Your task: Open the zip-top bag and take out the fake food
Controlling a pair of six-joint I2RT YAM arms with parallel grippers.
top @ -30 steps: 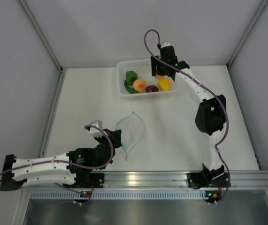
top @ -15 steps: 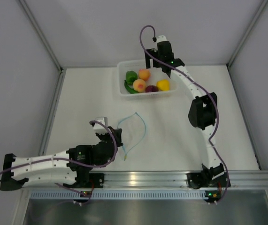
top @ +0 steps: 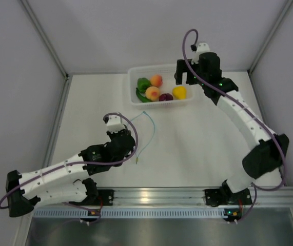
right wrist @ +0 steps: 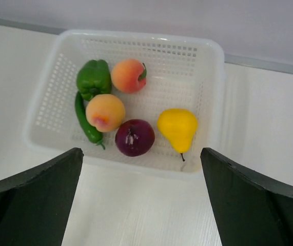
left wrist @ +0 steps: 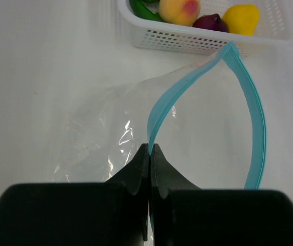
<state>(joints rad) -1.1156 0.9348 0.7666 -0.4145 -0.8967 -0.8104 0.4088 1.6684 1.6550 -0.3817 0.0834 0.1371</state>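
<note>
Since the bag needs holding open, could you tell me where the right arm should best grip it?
On the bag, probably the free zip strip, mid-arc, from the right: it bows away from the side the left gripper pinches, looks firmer than the clear film, and lies apart from the basket there.

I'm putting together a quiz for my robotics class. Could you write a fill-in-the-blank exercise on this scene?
The left pincer is shut on the ____ zip strip of the bag.
The right pincer is ____ and holds nothing.
The basket holds ____ pieces of fake food.
The yellow piece lies right beside the ____ one.
Missing words: blue; open; six; purple.
</note>
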